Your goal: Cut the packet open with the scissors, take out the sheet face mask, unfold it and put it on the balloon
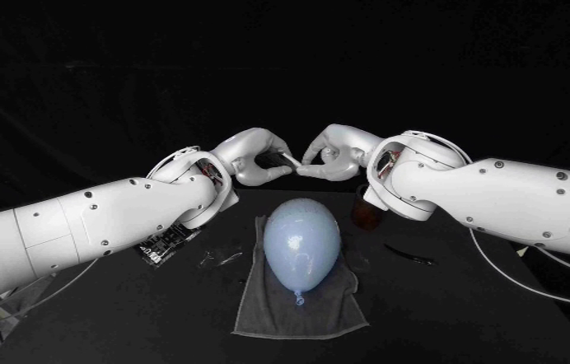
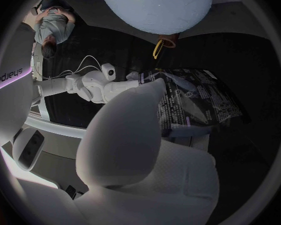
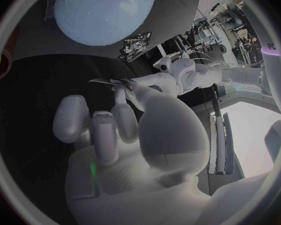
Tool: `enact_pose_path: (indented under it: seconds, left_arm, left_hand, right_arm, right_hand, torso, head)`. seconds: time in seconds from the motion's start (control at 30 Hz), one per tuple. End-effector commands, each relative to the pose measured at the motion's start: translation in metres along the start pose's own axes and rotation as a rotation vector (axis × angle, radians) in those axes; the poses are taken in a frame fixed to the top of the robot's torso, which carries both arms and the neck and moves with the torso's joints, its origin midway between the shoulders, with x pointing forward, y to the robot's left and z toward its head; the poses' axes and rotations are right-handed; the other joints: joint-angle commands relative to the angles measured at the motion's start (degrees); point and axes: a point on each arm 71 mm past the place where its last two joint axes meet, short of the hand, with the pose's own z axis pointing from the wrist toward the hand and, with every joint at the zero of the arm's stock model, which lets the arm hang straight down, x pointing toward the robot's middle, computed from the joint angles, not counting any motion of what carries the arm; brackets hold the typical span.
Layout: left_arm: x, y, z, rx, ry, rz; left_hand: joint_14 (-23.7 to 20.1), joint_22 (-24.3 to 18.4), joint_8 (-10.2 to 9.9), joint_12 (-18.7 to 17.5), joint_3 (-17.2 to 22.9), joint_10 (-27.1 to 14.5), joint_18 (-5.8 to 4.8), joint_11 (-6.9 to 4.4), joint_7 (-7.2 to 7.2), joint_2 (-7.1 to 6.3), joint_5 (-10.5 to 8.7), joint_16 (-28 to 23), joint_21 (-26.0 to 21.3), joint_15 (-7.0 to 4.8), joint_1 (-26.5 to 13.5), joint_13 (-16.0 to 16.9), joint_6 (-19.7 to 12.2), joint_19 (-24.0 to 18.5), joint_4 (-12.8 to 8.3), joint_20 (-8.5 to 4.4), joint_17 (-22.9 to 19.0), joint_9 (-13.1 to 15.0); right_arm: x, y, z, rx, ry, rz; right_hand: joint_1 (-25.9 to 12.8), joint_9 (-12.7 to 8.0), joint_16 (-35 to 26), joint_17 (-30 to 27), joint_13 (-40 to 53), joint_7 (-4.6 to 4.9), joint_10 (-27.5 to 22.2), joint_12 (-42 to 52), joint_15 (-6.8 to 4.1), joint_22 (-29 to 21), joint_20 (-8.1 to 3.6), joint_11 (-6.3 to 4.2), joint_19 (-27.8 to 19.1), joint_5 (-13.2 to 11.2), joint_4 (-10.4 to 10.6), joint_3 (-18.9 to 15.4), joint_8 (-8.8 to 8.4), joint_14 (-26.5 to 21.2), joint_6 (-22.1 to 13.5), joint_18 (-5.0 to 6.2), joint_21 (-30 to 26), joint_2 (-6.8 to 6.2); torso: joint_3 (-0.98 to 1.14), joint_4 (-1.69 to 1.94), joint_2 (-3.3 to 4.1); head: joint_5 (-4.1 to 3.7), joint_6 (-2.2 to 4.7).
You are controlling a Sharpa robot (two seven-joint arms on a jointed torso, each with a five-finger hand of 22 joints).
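With the mask still to draw out, my left hand (image 1: 252,155) grips the packet (image 2: 197,102); my right hand's (image 1: 330,155) hold I cannot tell, and next it probably needs a fine pinch.

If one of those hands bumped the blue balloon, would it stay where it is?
Probably not. The balloon looks fully inflated and smooth, so it is likely very light and would roll or skid at a slight touch. It lies on its side on a grey cloth, which may hold it back a little. Its thin skin probably pops easily.
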Motion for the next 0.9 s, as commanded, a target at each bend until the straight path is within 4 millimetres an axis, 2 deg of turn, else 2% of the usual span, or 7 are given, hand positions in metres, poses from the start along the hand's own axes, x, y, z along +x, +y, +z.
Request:
enact_pose_path:
  seconds: [0.03, 0.27, 0.47, 0.63, 0.77, 0.9]
  left_arm:
    - [0.000, -0.003, 0.002, 0.008, 0.007, -0.001]
    - [0.001, -0.005, 0.002, 0.011, 0.008, -0.006]
    - [0.001, -0.007, 0.002, 0.016, 0.010, -0.010]
    - [0.001, -0.008, 0.002, 0.018, 0.010, -0.011]
    - [0.001, -0.008, 0.002, 0.017, 0.010, -0.011]
    - [0.001, -0.007, 0.002, 0.016, 0.010, -0.011]
  left_hand:
    - [0.51, -0.05, 0.35, -0.30, 0.53, 0.52, 0.33, -0.06, -0.15, -0.03, 0.23, -0.44, -0.22, -0.07, 0.36, 0.03, 0.38, 0.25, -0.12, 0.04, -0.02, 2.81]
    - [0.51, -0.05, 0.35, -0.30, 0.53, 0.52, 0.33, -0.06, -0.15, -0.03, 0.23, -0.44, -0.22, -0.07, 0.36, 0.03, 0.38, 0.25, -0.12, 0.04, -0.02, 2.81]
    - [0.53, -0.05, 0.37, -0.30, 0.59, 0.54, 0.33, -0.05, -0.17, -0.03, 0.23, -0.46, -0.23, -0.06, 0.32, 0.03, 0.38, 0.27, -0.12, 0.04, -0.02, 2.84]
    - [0.53, -0.05, 0.37, -0.30, 0.59, 0.54, 0.33, -0.05, -0.17, -0.03, 0.23, -0.46, -0.23, -0.06, 0.32, 0.03, 0.38, 0.27, -0.12, 0.04, -0.02, 2.84]
    - [0.53, -0.05, 0.37, -0.30, 0.59, 0.54, 0.33, -0.05, -0.17, -0.03, 0.23, -0.46, -0.23, -0.06, 0.32, 0.03, 0.38, 0.27, -0.12, 0.04, -0.02, 2.84]
    - [0.55, -0.05, 0.38, -0.31, 0.68, 0.56, 0.33, -0.04, -0.20, -0.03, 0.23, -0.48, -0.24, -0.06, 0.28, 0.03, 0.38, 0.29, -0.13, 0.04, -0.01, 2.87]
  right_arm:
    - [-0.002, 0.002, 0.001, -0.018, -0.024, -0.008]
    - [-0.004, 0.000, 0.006, 0.000, -0.045, -0.021]
    - [-0.004, -0.001, 0.010, 0.012, -0.048, -0.032]
    - [-0.003, 0.001, 0.011, 0.012, -0.035, -0.046]
    - [-0.001, 0.003, 0.011, 0.007, -0.018, -0.058]
    - [0.001, 0.006, 0.011, 0.001, -0.005, -0.073]
  right_hand:
    - [0.02, -0.08, 0.14, 7.77, 3.99, 0.07, 0.43, -0.38, 0.55, -0.31, 0.05, 0.39, -0.45, -0.24, 0.15, -0.64, -0.32, 4.61, -0.43, 0.25, -0.39, -0.67]
    - [0.25, -0.11, 0.04, 7.44, 3.74, 0.15, 0.23, -0.85, 0.63, -0.52, 0.13, 0.48, -0.61, -0.24, 0.28, -1.22, -0.53, 4.54, -0.68, 0.31, -0.64, -0.91]
    - [1.51, 0.03, 0.09, 7.70, 3.93, 0.04, 0.30, -0.67, 0.61, -0.25, 0.20, 0.40, -0.45, -0.23, 0.29, -1.30, -0.38, 4.59, -0.17, 0.28, -0.52, 0.18]
    - [4.36, 0.32, 0.22, 8.19, 4.20, -0.47, 0.46, -0.39, 0.30, 0.26, 0.05, -0.04, -0.12, -0.22, -0.79, -0.20, 0.06, 4.70, 0.85, 0.21, -0.19, 2.13]
    - [5.65, 0.46, 0.33, 8.64, 4.46, -0.68, 0.62, -0.08, 0.12, 0.51, -0.11, -0.23, 0.04, -0.20, -1.56, 0.24, 0.24, 4.79, 1.30, 0.17, -0.04, 2.55]
    - [5.93, 0.51, 0.39, 8.84, 4.55, -0.73, 0.67, 0.02, 0.07, 0.49, -0.16, -0.28, 0.02, -0.22, -1.82, 0.21, 0.29, 4.83, 1.43, 0.17, -0.10, 2.39]
  torso:
    - [0.04, -0.01, 0.00]
    - [-0.03, 0.05, 0.00]
    - [-0.09, 0.10, 0.02]
    - [-0.10, 0.04, 0.01]
    - [-0.11, 0.07, 0.00]
    - [-0.06, 0.05, -0.01]
  head:
    - [-0.09, -0.01]
    - [-0.29, -0.06]
    - [-0.44, -0.04]
    - [-0.52, -0.02]
    - [-0.50, -0.02]
    - [-0.51, -0.02]
